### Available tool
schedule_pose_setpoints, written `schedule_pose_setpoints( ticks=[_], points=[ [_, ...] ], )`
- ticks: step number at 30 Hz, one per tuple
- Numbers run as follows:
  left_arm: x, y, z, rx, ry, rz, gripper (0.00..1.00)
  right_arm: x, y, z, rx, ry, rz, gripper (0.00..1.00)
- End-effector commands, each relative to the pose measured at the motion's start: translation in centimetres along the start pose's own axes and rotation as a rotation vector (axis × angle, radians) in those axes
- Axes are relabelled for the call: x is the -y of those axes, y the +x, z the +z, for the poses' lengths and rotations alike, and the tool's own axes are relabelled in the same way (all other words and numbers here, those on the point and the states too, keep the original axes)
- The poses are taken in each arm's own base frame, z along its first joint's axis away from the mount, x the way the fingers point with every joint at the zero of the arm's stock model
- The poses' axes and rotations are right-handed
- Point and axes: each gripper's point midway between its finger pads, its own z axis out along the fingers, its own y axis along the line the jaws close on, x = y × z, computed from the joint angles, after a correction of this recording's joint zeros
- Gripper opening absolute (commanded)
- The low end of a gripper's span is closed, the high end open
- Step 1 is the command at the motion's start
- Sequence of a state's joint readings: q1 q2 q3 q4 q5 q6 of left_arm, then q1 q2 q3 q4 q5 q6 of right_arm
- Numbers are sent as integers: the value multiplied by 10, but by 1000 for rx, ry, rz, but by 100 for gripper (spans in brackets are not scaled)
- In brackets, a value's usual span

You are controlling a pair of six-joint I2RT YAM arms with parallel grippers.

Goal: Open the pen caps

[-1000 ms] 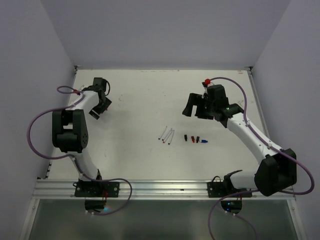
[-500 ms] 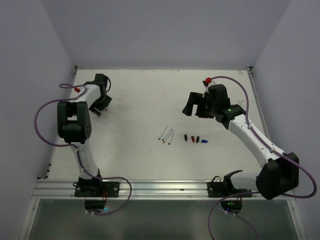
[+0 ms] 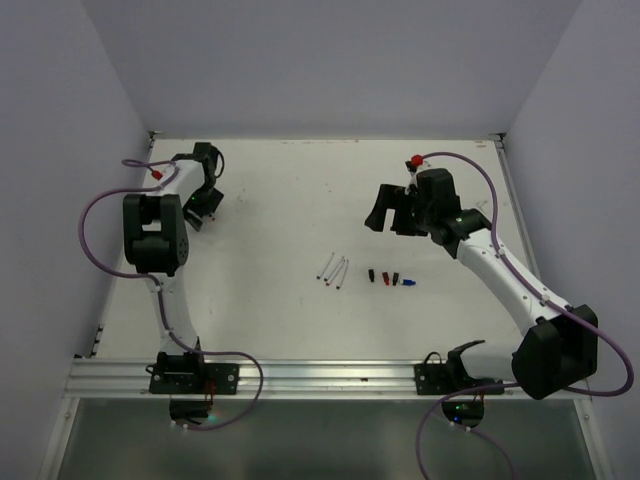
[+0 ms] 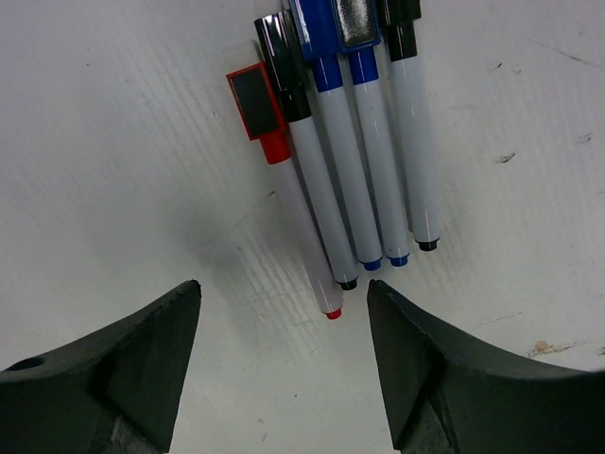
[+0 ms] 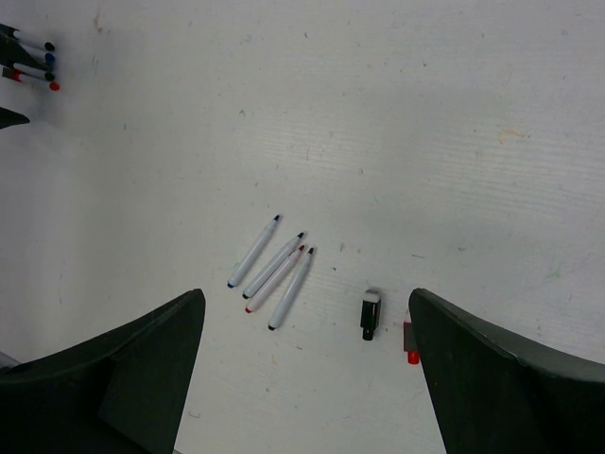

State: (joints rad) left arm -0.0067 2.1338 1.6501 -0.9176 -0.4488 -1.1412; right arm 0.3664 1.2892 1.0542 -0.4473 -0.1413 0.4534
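Several capped pens (image 4: 326, 189) lie side by side, white barrels with a red cap (image 4: 255, 106), a black cap (image 4: 281, 59) and blue caps (image 4: 319, 38). My left gripper (image 4: 284, 291) hovers open just above their tail ends, at the far left of the table (image 3: 203, 208). Several uncapped pens (image 3: 333, 270) lie mid-table, also in the right wrist view (image 5: 274, 270). Loose pen caps (image 3: 390, 278) sit in a row to their right, among them a black cap (image 5: 370, 315) and a red cap (image 5: 409, 342). My right gripper (image 3: 392, 222) hangs open and empty above them (image 5: 307, 295).
Purple cables (image 3: 95, 230) loop beside each arm, with a red connector (image 3: 414, 161) behind the right wrist. Pale walls close in the white table (image 3: 280, 190) on three sides. A metal rail (image 3: 320, 375) runs along the near edge.
My left arm has swung its elbow to the right and the gripper has shifted slightly that way. The right arm has stayed put.
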Motion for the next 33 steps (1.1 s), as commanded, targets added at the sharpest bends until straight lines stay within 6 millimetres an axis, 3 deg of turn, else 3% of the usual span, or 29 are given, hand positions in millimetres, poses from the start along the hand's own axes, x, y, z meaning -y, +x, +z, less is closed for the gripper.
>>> schedule_pose_setpoints(
  ticks=[1,11,22,33],
  points=[
    [-16,-7,-1,40,-50,-12,74,-4,-11,-3,50,-11,-19,93],
    [-25,5,15,38,-100,51,74,-4,-12,-7,61,-8,-18,93],
    [-14,6,4,91,69,163,72,-4,-12,-8,64,-10,-11,94],
    [-27,19,11,69,46,198,71,-4,-8,-11,64,-13,-12,94]
  ],
)
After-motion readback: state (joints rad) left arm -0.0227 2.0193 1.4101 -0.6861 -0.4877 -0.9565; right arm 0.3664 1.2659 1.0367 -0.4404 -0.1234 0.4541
